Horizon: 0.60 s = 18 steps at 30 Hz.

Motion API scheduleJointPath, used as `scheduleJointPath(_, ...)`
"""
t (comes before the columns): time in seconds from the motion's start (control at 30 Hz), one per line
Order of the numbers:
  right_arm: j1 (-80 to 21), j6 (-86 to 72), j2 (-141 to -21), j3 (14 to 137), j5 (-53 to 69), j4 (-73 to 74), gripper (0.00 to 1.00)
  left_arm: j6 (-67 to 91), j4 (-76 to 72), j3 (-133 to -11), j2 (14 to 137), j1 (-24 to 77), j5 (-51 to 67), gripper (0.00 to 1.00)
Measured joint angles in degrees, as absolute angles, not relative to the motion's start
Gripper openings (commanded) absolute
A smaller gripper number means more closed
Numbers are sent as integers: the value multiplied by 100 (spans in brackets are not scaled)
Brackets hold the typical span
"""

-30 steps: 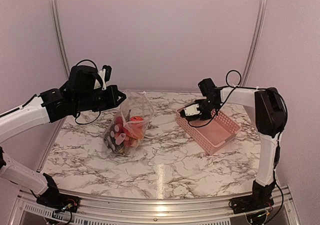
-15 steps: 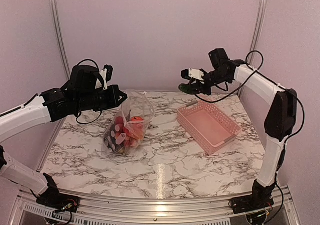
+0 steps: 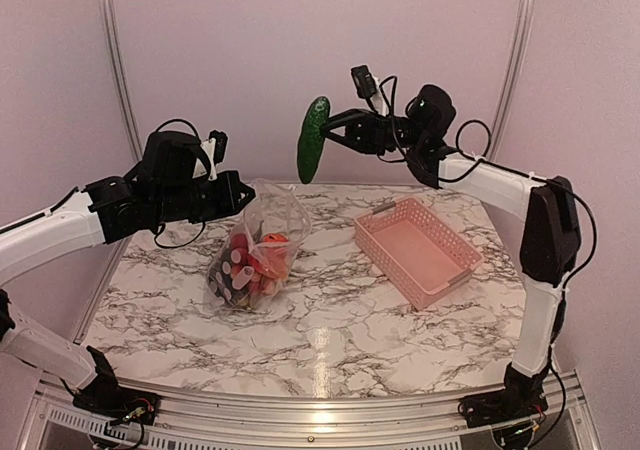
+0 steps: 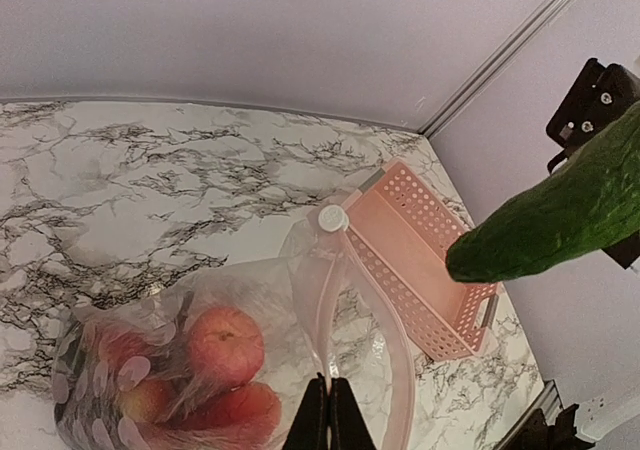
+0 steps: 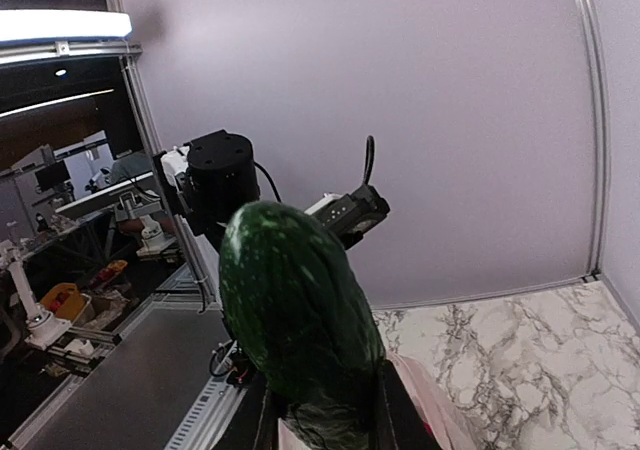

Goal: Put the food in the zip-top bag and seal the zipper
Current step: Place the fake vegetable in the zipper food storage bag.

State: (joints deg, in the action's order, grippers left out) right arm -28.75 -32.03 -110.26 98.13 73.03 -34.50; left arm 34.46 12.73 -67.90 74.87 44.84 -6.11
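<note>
Your right end effector (image 3: 329, 127) grips the long green toy cucumber (image 3: 312, 142) near its top, aloft above the clear crinkly zip-top bag (image 3: 256, 252). The cucumber looks rigid and smooth. Your left end effector (image 3: 241, 195) pinches the bag's floppy rim.

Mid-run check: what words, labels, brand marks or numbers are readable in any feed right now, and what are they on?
None can be read in any view.
The zip-top bag shows only pale round spots, no letters.
The cucumber and the pink basket show no print.
The background equipment in the right wrist view is too small and blurred to read.
</note>
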Motion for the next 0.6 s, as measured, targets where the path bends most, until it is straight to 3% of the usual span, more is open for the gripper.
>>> scheduleJointPath(0.13,-3310,-5680,-11924,9815,7461,-5710,0,3428,1273,-6790,7485,4475,-674,0)
scheduleJointPath(0.27,-3627,-6844,-12337,9666,7529,-6622,0,3420,1278,-6785,7422,4458,-735,0)
scheduleJointPath(0.47,-3863,-6766,-12328,9376,7500,-6851,0,3420,1280,-6740,7194,4447,-816,0)
scheduleJointPath(0.6,-3879,-5614,-12278,9290,7142,-5616,20,3422,1293,-6661,7032,4445,-875,0)
